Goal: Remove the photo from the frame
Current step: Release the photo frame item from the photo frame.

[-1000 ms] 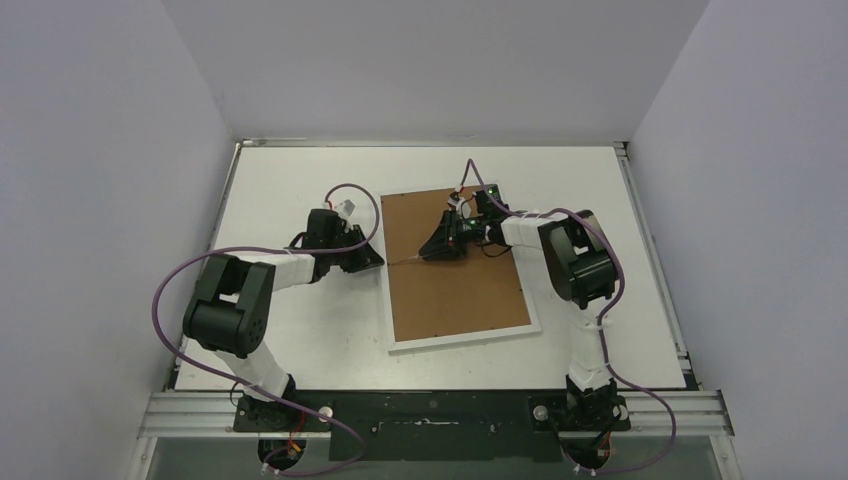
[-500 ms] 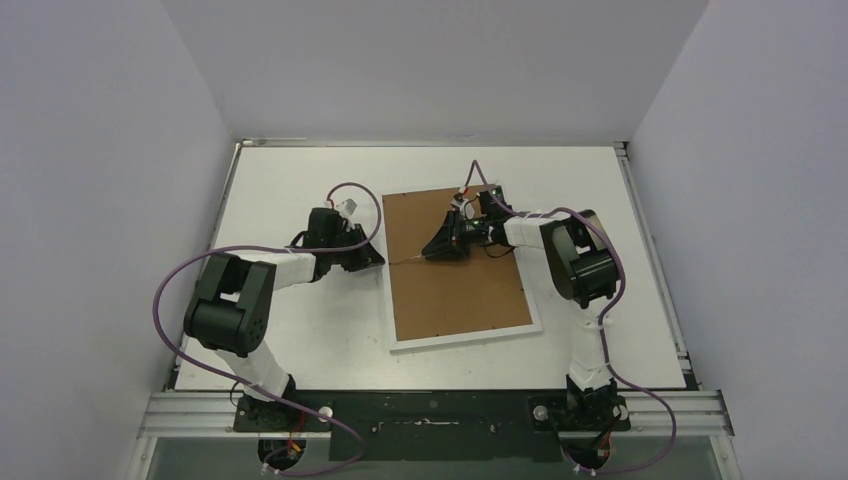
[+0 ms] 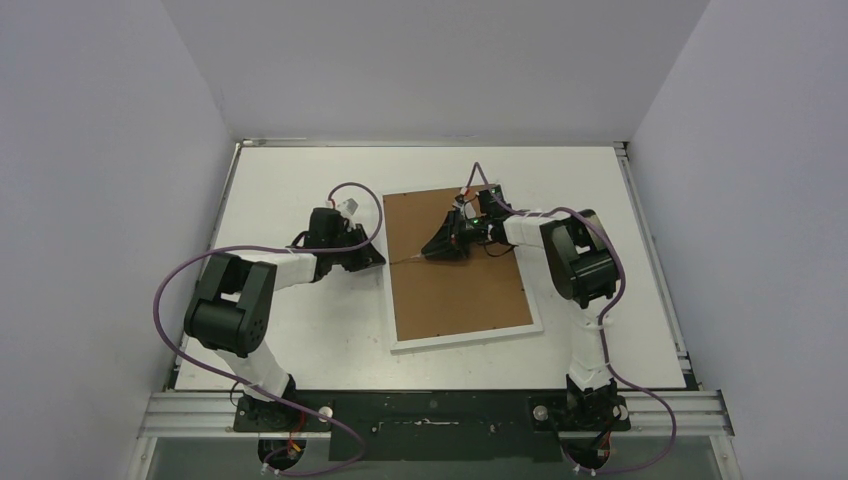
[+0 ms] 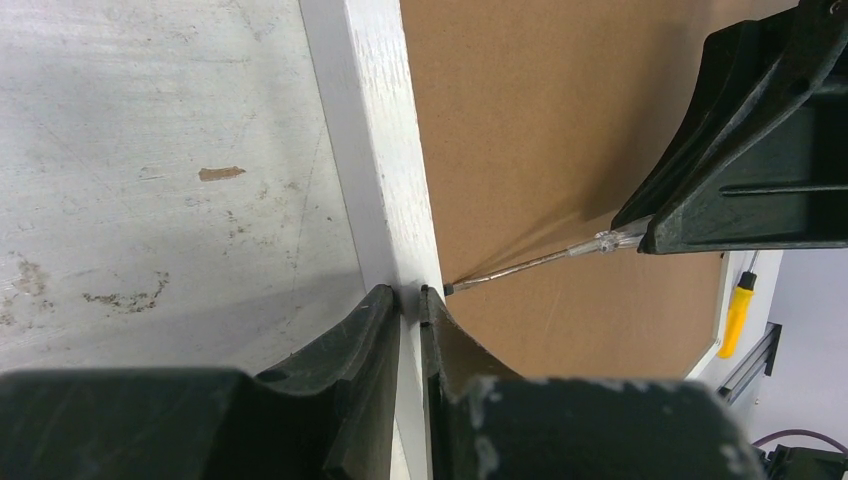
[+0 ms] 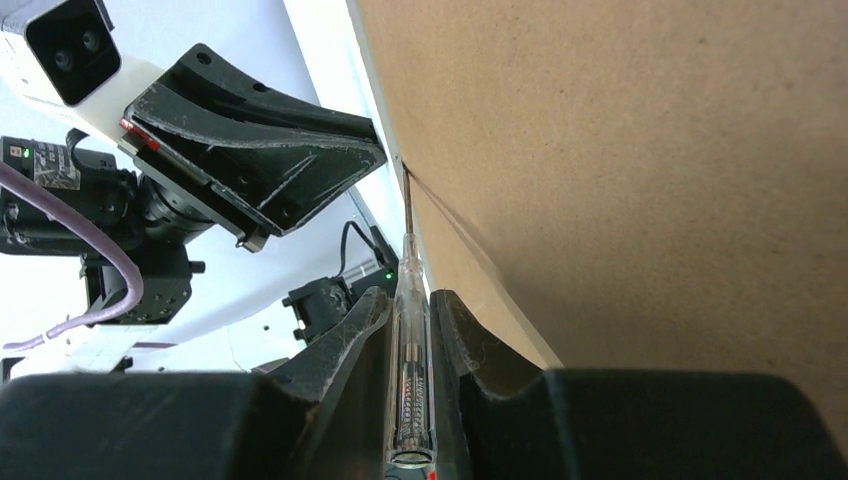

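So the biggest thing here is the white table (image 3: pixel 300 335), scuffed and stained up close. The frame (image 3: pixel 462 337) lies flat on it, face down, a bit right of the middle and turned slightly off square. All you see of it is the narrow white border and the brown backing board (image 3: pixel 455 285) sitting inside that border. I can't spot the photo from any angle, only that brown back is showing.

Both arms reach out from the near edge. The left arm (image 3: pixel 240 310) comes in from the left side. The right arm (image 3: pixel 575 265) bends across over the far half of the board.

The left gripper (image 4: pixel 409 300) is down at the frame's left edge. It's clamped onto the white border, one finger (image 4: pixel 372 325) on the table side and the other over on the board side.

The right gripper (image 5: pixel 410 300) hangs low over the board, pointing back toward the left one. It's squeezed tight on a small screwdriver (image 5: pixel 410 390) with a clear handle, held lengthwise between its fingers.

The thin metal shaft (image 4: pixel 520 267) runs on a slant just above the board. Its tip sits right at the seam where the brown board meets the white border, just beside the left gripper's pinch. The board's edge looks a touch raised along there, though I can't say for sure.

Smallest bit is a yellow-handled tool (image 4: pixel 738 308) lying past the frame's far side.
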Robot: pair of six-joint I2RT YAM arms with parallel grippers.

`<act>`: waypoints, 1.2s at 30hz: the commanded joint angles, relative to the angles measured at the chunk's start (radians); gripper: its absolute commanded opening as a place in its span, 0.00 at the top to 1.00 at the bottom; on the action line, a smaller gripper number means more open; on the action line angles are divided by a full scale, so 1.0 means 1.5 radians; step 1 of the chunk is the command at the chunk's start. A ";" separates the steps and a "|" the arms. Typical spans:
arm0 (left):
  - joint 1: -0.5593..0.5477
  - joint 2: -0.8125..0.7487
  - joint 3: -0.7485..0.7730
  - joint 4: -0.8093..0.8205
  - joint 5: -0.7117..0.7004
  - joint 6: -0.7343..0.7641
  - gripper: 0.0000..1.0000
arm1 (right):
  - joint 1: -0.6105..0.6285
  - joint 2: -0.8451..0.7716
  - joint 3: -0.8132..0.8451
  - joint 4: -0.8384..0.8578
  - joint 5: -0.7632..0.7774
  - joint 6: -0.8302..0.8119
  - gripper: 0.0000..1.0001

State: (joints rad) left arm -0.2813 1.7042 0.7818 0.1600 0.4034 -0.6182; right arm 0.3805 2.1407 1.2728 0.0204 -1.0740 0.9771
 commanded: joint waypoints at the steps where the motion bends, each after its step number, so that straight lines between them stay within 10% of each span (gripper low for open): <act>1: -0.021 0.002 0.020 0.017 0.020 0.006 0.89 | 0.002 0.022 0.039 -0.092 0.076 -0.014 0.95; 36: -0.035 0.006 0.024 0.026 0.008 0.010 0.86 | -0.025 0.010 0.073 -0.222 0.065 -0.086 0.95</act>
State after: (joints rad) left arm -0.3267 1.7115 0.7845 0.1795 0.3969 -0.6163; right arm 0.3481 2.1525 1.3750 -0.2485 -1.0664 0.8970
